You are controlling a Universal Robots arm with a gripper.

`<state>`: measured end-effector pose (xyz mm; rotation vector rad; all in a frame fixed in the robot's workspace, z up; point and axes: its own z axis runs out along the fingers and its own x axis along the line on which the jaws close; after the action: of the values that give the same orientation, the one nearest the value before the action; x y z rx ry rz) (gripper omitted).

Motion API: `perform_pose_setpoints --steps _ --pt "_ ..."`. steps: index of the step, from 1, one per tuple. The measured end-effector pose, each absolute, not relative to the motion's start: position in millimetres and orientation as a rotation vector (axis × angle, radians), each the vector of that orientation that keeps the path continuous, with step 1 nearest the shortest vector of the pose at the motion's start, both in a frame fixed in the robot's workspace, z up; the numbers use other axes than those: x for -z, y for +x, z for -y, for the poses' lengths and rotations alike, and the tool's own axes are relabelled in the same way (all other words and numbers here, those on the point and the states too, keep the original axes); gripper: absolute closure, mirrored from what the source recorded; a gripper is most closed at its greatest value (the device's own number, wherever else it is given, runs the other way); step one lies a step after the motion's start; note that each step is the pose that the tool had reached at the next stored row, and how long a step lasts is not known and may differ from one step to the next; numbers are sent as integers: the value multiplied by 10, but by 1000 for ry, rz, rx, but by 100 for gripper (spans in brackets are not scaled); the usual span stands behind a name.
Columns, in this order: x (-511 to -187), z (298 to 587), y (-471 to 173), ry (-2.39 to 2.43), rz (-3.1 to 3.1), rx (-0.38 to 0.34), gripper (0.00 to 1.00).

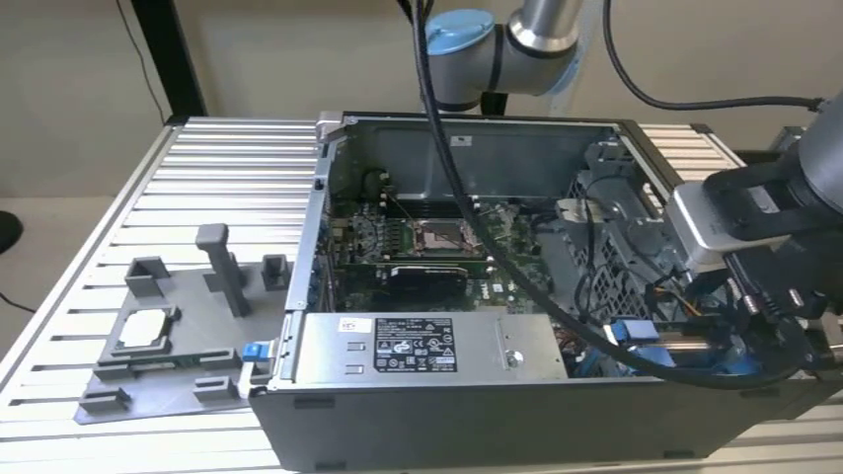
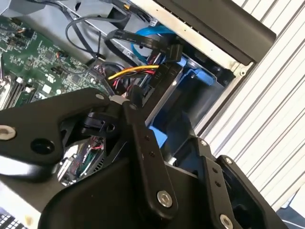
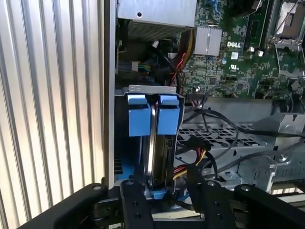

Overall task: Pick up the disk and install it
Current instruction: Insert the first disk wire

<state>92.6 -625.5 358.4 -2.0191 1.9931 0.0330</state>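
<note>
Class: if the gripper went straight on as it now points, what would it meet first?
Probably the silver metal disk in its blue plastic bracket, edge-on directly ahead of the gripper; depth is unclear.

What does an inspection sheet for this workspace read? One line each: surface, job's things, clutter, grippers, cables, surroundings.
Surface: slatted aluminium table bearing an open computer case.
Job's things: disk in its blue bracket, in the case's drive bay.
Clutter: grey fixture tray beside the case, small chip on it.
Grippers: gripper at the disk, inside the case.
Cables: yellow and red wires beside the disk; black cable from the arm.
Surroundings: beige wall.
</note>
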Motion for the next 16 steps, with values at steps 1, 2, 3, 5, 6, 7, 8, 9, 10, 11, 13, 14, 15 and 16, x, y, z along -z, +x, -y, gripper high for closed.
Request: perform_pose_setpoints --steps 1,2,3,5,6,7,8,9,10,11,13,14,15,16 --pt "-3583 6255 961 -2018 -1992 -34 0" --pt "-3583 6255 996 -2017 -1992 -36 0" --pt "-3583 6255 1038 -2017 -1991 -37 0" --pt "-3580 6255 1119 -2016 -1990 -38 0" --pt "-3578 6255 1159 -2016 -1990 -39 0" --pt "-3576 6255 1199 -2016 -1990 -39 0" --pt "-3574 6255 1237 -2016 -1990 -39 0" --pt "-3573 6255 1272 -2016 -1989 -39 0" --pt "-3571 6255 1304 -2016 -1989 -40 0" --pt "-3566 6255 1327 -2017 -1987 -41 0" --pt "-3545 6254 1346 -2018 -1985 -44 0" --pt "-3532 6255 1345 -2018 -1986 -45 0" --pt "-3518 6255 1344 -2018 -1986 -45 0" --pt "-3503 6248 1331 -2019 -1986 -45 0"
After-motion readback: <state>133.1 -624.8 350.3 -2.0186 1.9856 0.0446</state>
